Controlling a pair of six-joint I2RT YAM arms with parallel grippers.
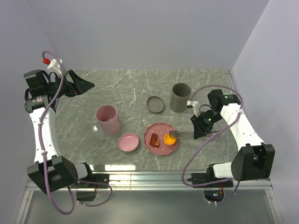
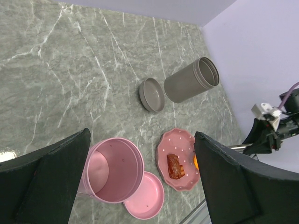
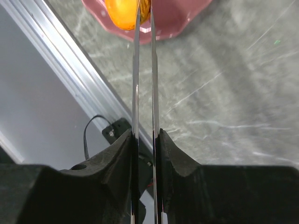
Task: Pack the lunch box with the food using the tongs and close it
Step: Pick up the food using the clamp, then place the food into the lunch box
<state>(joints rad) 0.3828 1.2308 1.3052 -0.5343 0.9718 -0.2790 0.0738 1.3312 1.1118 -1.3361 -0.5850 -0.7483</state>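
Your right gripper (image 3: 145,137) clamps tongs (image 3: 136,70); arms squeezed almost together, tips at orange slice (image 3: 122,11) on pink scalloped plate (image 3: 182,14) (real pinch or only touching, cannot tell). On same plate, just beside slice, lies sausage bit (image 1: 154,139). Your left gripper (image 2: 142,135) spread wide, well apart from plate, holds nothing.

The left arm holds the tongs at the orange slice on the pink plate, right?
No, the right gripper holds the tongs, as the right wrist view shows. The rest is right: their tips are at the orange slice on the pink plate.
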